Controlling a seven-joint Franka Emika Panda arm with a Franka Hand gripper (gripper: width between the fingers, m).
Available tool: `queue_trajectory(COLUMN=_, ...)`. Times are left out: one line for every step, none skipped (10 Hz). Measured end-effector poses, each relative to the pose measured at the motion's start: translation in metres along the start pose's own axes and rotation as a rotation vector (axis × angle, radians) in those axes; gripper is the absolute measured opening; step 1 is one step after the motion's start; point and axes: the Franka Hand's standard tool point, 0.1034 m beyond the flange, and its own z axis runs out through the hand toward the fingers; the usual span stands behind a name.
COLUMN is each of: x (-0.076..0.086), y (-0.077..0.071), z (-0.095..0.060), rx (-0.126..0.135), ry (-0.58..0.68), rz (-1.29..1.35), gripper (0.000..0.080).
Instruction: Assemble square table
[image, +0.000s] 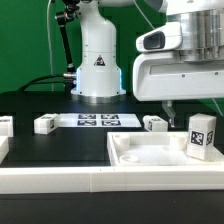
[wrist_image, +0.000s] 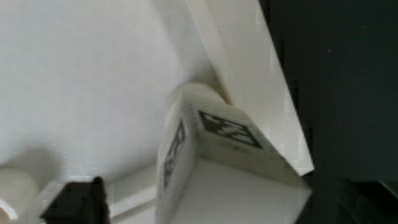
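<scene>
rail (image: 60, 181) | tabletop (image: 150, 155) behind | leg (image: 200, 135) upright on it | tool (image: 172, 106) spread wide, empty

leftmost leg (image: 3, 126) cut by exterior view's left edge, arm (image: 185, 50) cropped at top, upright leg (wrist_image: 217, 140) blurred in wrist view

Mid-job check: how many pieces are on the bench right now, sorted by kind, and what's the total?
Tabletop: 1
Legs: 4 (one standing on the tabletop; three off it, the last cut by the picture's edge)
Marker board: 1 (not a table part)
Total: 6 things, 5 of them table parts
</scene>
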Motion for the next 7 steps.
queue_trajectory(x=-0.0002, y=0.0001, z=0.0002, rx=-0.001, ry=0.0, rz=-0.075, gripper=0.0648)
queue_trajectory(x=-0.0021, y=-0.0018, z=0.0012, rx=-0.007, ry=-0.001, rz=-0.148, gripper=0.0649)
queue_trajectory(x=-0.0032, y=-0.004, z=0.0015, rx=-0.009, ry=-0.001, rz=-0.202, gripper=0.0649)
queue_trajectory(x=-0.0033, y=-0.0035, z=0.0017, rx=-0.009, ry=-0.001, rz=-0.306, gripper=0.0649)
queue_trajectory(x=-0.0036, y=-0.0037, z=0.0024, rx=-0.009, ry=0.001, rz=-0.368, gripper=0.0649)
queue_trajectory(x=-0.0045, y=-0.0055, z=0.0025, rx=-0.009, ry=0.001, rz=-0.415, gripper=0.0649)
queue_trajectory(x=-0.0042, y=-0.0051, z=0.0022, rx=-0.014, ry=0.001, rz=-0.505, gripper=0.0649)
